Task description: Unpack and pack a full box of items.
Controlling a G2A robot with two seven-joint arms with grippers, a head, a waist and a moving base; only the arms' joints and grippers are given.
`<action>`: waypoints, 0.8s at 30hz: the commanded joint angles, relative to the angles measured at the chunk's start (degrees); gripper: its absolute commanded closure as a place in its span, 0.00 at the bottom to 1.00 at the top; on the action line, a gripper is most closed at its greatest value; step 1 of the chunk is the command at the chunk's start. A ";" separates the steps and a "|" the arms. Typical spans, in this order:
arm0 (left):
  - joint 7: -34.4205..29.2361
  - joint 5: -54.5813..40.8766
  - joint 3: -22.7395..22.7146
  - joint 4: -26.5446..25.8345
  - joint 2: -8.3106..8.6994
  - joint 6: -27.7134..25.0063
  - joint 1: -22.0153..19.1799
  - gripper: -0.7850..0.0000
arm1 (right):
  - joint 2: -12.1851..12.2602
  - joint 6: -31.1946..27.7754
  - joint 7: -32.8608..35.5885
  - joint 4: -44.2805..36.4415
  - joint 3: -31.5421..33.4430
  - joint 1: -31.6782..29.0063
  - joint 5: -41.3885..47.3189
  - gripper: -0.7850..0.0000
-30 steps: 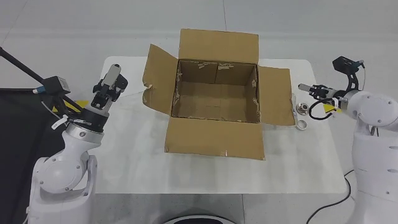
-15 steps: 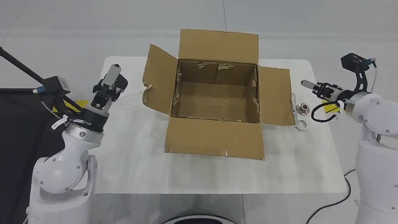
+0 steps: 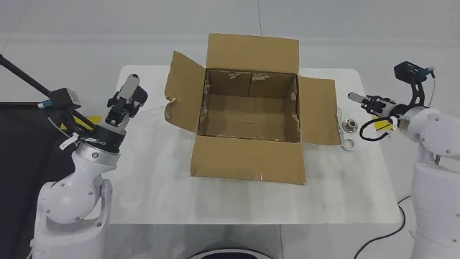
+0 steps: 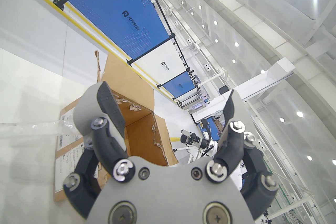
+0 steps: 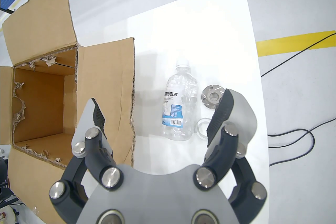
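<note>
Mid-table: cardboard box (image 3: 250, 108), upright, all four flaps spread open.
Right of the box: clear bottle (image 5: 178, 107) lying flat on the table (image 3: 165, 187), just beside the flap; metal flange (image 5: 212, 97) and clear ring (image 5: 199, 128) close on its far side.
Right gripper (image 5: 160, 97): jaws wide apart, gripping nothing, near the table's right edge.
Left gripper (image 4: 168, 93): jaws wide apart, gripping nothing, left of the box.

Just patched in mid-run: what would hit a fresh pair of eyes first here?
A cardboard box sits open in the middle of the white table, four flaps spread. By the flap on the robot's right, a clear plastic bottle lies on its side next to a metal flange and a clear ring. The left gripper and right gripper flank the box, both open, holding nothing.
</note>
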 commanded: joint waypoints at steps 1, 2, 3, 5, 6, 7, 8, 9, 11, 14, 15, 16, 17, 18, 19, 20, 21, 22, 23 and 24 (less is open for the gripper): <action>0.00 0.00 0.00 0.00 0.00 0.00 0.00 0.00 | 0.00 0.00 0.00 -0.02 0.00 0.00 0.00 0.00; 0.00 0.00 0.00 0.00 0.00 0.00 0.00 0.00 | 0.00 0.00 0.00 -0.02 0.00 0.00 0.00 0.00; 0.00 0.00 0.00 0.00 0.00 0.00 0.00 0.00 | 0.00 0.00 0.00 -0.02 0.00 0.00 0.00 0.00; 0.00 0.00 0.00 0.00 0.00 0.00 0.00 0.00 | 0.00 0.00 0.00 -0.02 0.00 0.00 0.00 0.00; 0.00 0.00 0.00 0.00 0.00 0.00 0.00 0.00 | 0.00 0.00 0.00 -0.02 0.00 0.00 0.00 0.00; 0.00 0.00 0.00 0.00 0.00 0.00 0.00 0.00 | 0.00 0.00 0.00 -0.02 0.00 0.00 0.00 0.00; 0.00 0.00 0.00 0.00 0.00 0.00 0.00 0.00 | -0.01 0.05 -0.91 0.17 0.08 -0.35 0.25 0.00; 0.00 0.00 0.00 0.00 0.00 0.00 0.00 0.00 | 0.01 -0.10 -1.91 0.27 0.04 -0.79 0.59 0.00; 0.50 -0.32 -0.01 0.03 0.00 -0.08 0.15 0.00 | 0.12 -0.32 -2.51 0.72 0.07 -0.92 1.37 0.00; 1.66 -0.78 -0.58 0.13 0.10 -0.45 0.72 0.00 | 0.36 -0.80 -1.96 1.81 0.17 0.07 3.23 0.00; 2.12 -0.96 -0.75 0.22 0.13 -0.48 0.84 0.00 | 0.45 -1.06 -1.67 2.22 0.20 0.46 3.93 0.00; 2.68 -1.12 -0.91 0.32 0.15 -0.43 0.94 0.00 | 0.53 -1.30 -1.49 2.65 0.32 0.82 4.80 0.00; 3.14 -1.26 -1.00 0.38 0.17 -0.39 1.00 0.00 | 0.62 -1.47 -1.38 3.05 0.45 1.16 5.53 0.00; 3.55 -1.21 -1.09 0.45 0.20 -0.38 1.03 0.00 | 0.70 -1.60 -1.26 3.48 0.53 1.43 6.34 0.00; 3.79 -1.24 -1.09 0.51 0.24 -0.39 1.05 0.00 | 0.78 -1.76 -1.17 3.88 0.56 1.68 6.98 0.00; 3.87 -1.26 -1.06 0.56 0.28 -0.43 1.06 0.00 | 0.87 -1.86 -1.08 4.35 0.56 2.00 7.53 0.00; 3.87 -1.26 -1.06 0.56 0.28 -0.43 1.06 0.00 | 0.95 -1.96 -1.06 4.87 0.51 2.37 7.99 0.00; 3.87 -1.26 -1.06 0.56 0.28 -0.43 1.06 0.00 | 1.04 -2.04 -1.04 5.40 0.39 2.73 8.26 0.00; 3.87 -1.26 -1.06 0.56 0.28 -0.43 1.06 0.00 | 1.11 -2.01 -1.08 5.88 0.27 3.08 8.73 0.00; 3.87 -1.26 -1.06 0.56 0.28 -0.43 1.06 0.00 | 1.17 -2.11 -0.95 6.37 0.14 3.43 9.51 0.00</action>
